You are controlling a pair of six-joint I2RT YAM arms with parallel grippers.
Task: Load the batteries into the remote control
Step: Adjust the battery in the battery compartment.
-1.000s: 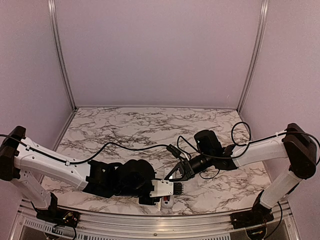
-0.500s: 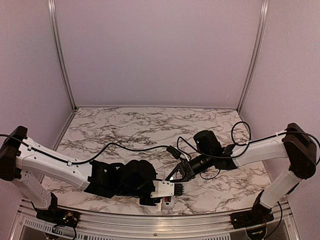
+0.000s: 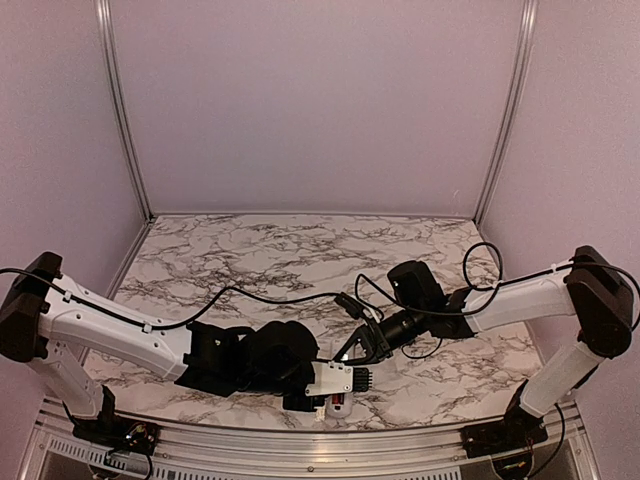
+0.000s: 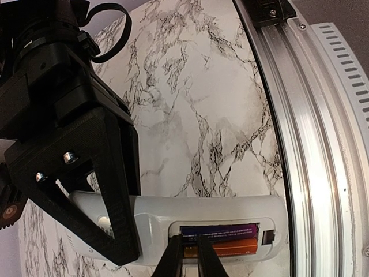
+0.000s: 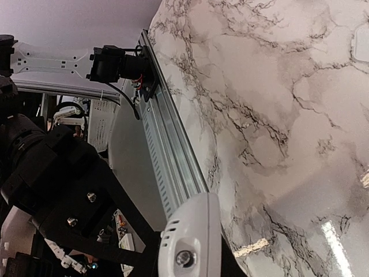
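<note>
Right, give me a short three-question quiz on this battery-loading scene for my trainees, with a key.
1. True or false: both batteries lie in the remote control's open compartment.
2. The remote's battery end points toward: A a box; B the table's metal rail; C a tray.
3. Name the colour of the battery nearer the left claw.
Key: 1 true; 2 B; 3 orange.

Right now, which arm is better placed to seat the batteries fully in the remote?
Left. The left gripper, tips nearly shut, sits at the remote's open bay, right over the orange battery beside the dark battery. The right gripper seems to clamp the remote's other end, steadying it.
</note>
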